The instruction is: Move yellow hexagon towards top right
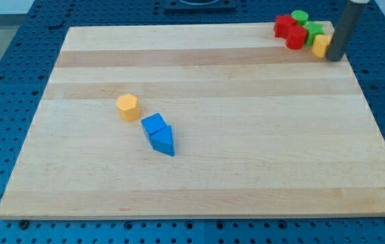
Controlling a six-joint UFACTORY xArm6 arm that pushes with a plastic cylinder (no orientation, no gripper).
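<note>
The yellow hexagon [128, 107] lies on the wooden board [247, 135], left of centre. My tip [334, 58] is far from it, at the view's top right, touching the right side of a yellow block [320, 45]. That block sits at the right end of a cluster of blocks in the board's top right corner. The rod rises out of the view's top edge.
The corner cluster holds two red blocks [285, 26] [296, 38], a green cylinder [300, 17] and a green block [313, 31]. A blue cube [154, 125] and a blue triangular block [163, 141] touch each other just right and below the yellow hexagon.
</note>
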